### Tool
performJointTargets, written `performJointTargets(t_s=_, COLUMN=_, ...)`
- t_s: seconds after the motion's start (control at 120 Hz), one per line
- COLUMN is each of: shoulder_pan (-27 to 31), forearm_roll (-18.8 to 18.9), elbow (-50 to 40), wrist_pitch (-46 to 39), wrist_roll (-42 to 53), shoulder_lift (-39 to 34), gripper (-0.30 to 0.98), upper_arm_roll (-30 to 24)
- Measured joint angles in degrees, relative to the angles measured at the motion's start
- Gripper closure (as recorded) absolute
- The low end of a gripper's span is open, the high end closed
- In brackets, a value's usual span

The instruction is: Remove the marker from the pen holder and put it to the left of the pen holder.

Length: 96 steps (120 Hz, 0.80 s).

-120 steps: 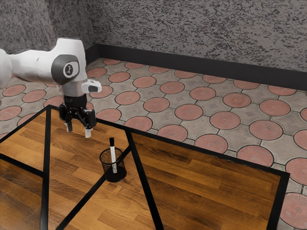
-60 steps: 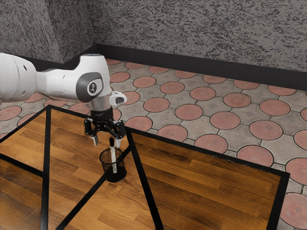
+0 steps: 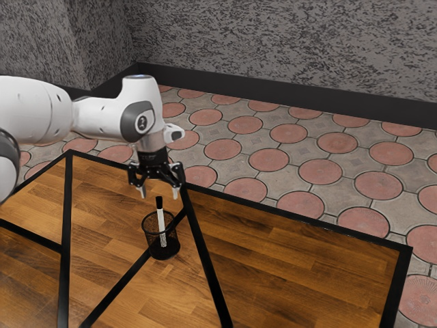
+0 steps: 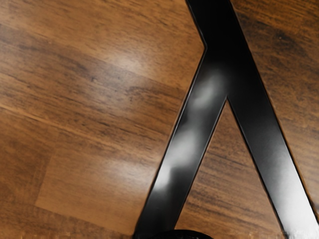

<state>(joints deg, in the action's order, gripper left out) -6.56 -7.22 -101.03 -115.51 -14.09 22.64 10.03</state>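
My gripper [image 3: 160,194] hangs open above the pen holder in the exterior view, its two fingertips spread apart at about the height of the marker's cap or a little higher. The marker [image 3: 162,222] stands nearly upright in the pen holder, white with a black cap on top. Black mesh forms the round pen holder [image 3: 164,247], which rests on the table over a black strip. In the wrist view a dark rounded edge [image 4: 187,234] shows at the lower border; I cannot tell for certain what it belongs to.
The wooden table [image 3: 293,253] has black strips crossing it and a black border. Bare wood lies on both sides of the holder in the exterior view. Beyond the table are a tiled floor [image 3: 321,171] and a grey wall [image 3: 287,48].
My gripper has moved toward the exterior view's right and down from a second ago, ending over the pen holder. In the last half second it shifted slightly right. Marker and holder have stayed put.
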Motion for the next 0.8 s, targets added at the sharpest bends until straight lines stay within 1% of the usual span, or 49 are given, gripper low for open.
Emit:
performJointTargets(t_s=0.142, shoulder_pan=-2.2, forearm_roll=-0.1, elbow=-4.7, wrist_pitch=-0.1, wrist_roll=-1.1, shoulder_lift=-4.0, gripper=0.02, upper_arm_roll=-0.1)
performJointTargets(t_s=0.375, shoulder_pan=-3.1, forearm_roll=-0.3, elbow=-8.1, wrist_pitch=-0.3, wrist_roll=-2.6, shoulder_lift=-6.7, gripper=0.04, upper_arm_roll=0.0)
performJointTargets(t_s=0.433, shoulder_pan=-3.1, forearm_roll=-0.3, elbow=-8.3, wrist_pitch=-0.3, wrist_roll=-2.9, shoulder_lift=-6.9, gripper=0.12, upper_arm_roll=0.0)
performJointTargets(t_s=0.55, shoulder_pan=-3.1, forearm_roll=-0.2, elbow=-8.3, wrist_pitch=-0.3, wrist_roll=-3.4, shoulder_lift=-7.1, gripper=0.36, upper_arm_roll=0.0)
performJointTargets(t_s=0.642, shoulder_pan=-3.1, forearm_roll=-0.2, elbow=-8.3, wrist_pitch=-0.4, wrist_roll=-3.7, shoulder_lift=-7.1, gripper=0.52, upper_arm_roll=0.0)
performJointTargets(t_s=0.717, shoulder_pan=-3.1, forearm_roll=-0.2, elbow=-8.3, wrist_pitch=-0.4, wrist_roll=-4.0, shoulder_lift=-7.1, gripper=0.61, upper_arm_roll=0.0)
performJointTargets(t_s=0.8, shoulder_pan=-3.0, forearm_roll=-0.1, elbow=-8.3, wrist_pitch=-0.6, wrist_roll=-4.2, shoulder_lift=-7.1, gripper=0.68, upper_arm_roll=0.0)
